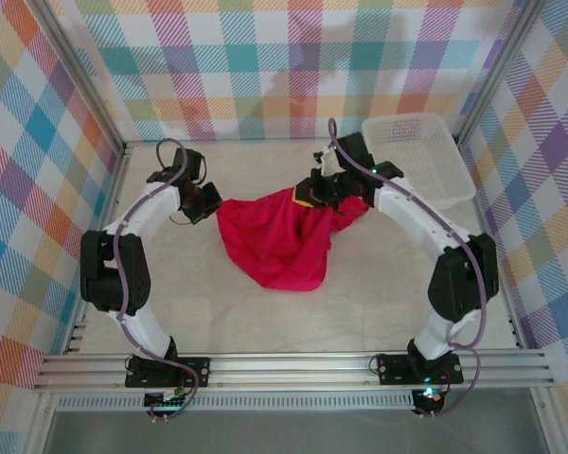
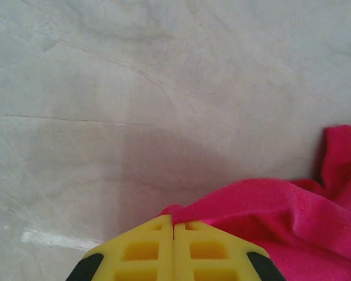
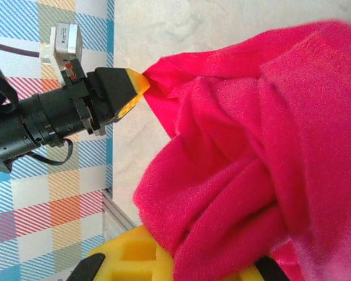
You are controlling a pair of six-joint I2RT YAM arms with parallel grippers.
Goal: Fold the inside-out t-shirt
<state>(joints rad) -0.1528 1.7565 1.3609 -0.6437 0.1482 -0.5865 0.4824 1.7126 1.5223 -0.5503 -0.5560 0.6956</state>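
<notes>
The red t-shirt hangs bunched between both grippers above the table's middle, its lower part sagging onto the surface. My left gripper is shut on the shirt's left corner; in the left wrist view the yellow fingertips pinch a red fabric edge. My right gripper holds the shirt's upper right part. In the right wrist view thick red folds bulge out over the yellow fingers, and the left gripper grips the far corner.
A white plastic basket stands at the back right of the table, close behind the right arm. Checkered walls enclose the table on three sides. A metal rail runs along the near edge.
</notes>
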